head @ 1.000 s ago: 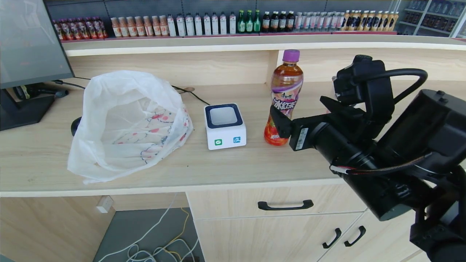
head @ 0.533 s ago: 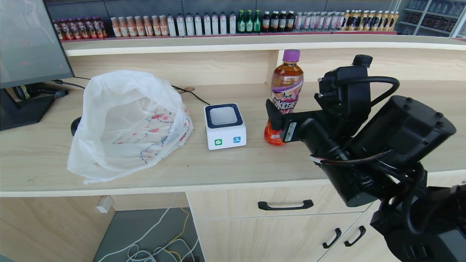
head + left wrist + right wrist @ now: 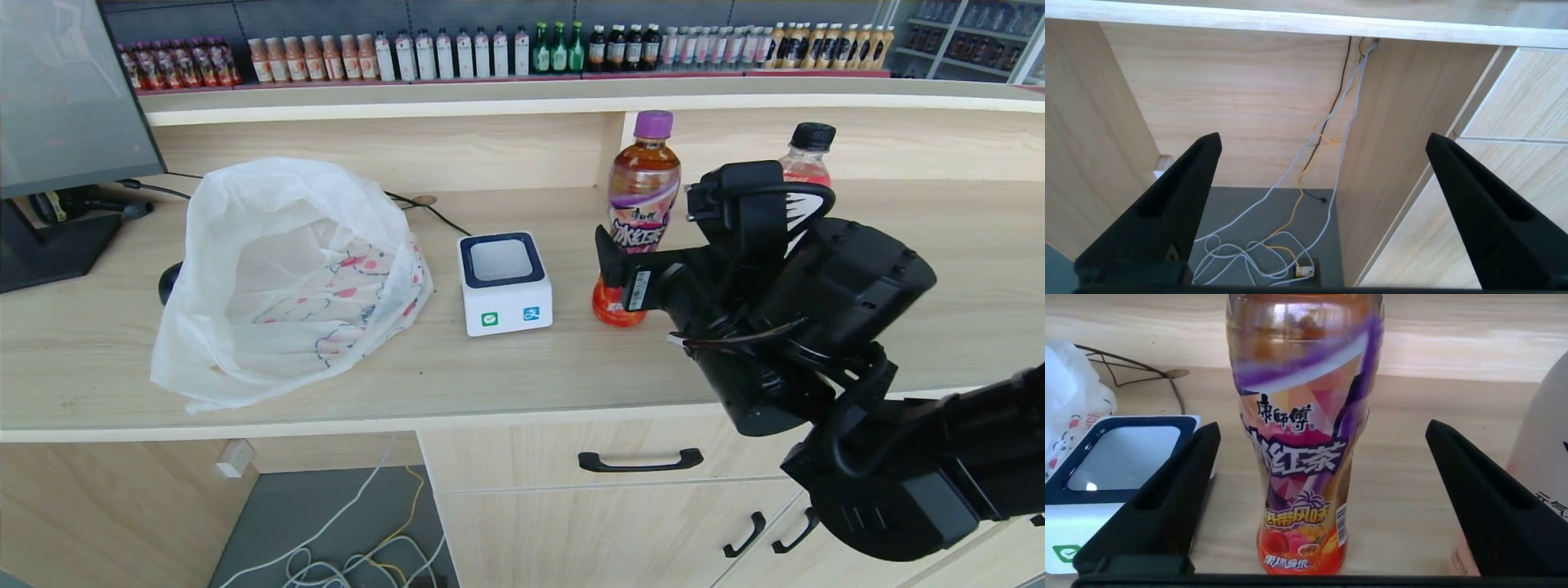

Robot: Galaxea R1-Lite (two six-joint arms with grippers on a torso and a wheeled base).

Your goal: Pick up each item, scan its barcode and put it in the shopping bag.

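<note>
So, the biggest thing is the long wooden counter, and all the task's things sit on top of it. On its left side lies the white shopping bag, floppy, with its mouth wide open toward the front. At the far left edge stands a dark screen.

The right arm comes in from the right side. The right gripper sits low over the counter with its two black fingers spread far apart. The purple-cap bottle stands up straight between those fingers with a gap on each side, so nothing is pinching it. It holds orange-brown drink and stands just to the right of the scanner.

The scanner is a small white box with a dark frame round its top window. It sits between the bag and the bottle, near both but touching neither. Behind the right arm, farther back on the counter, stands a black-cap bottle, mostly hidden.

The left gripper hangs below the counter top. Its fingers are spread wide too, and it holds nothing. Under it, thin cables lie on the grey floor.
</note>
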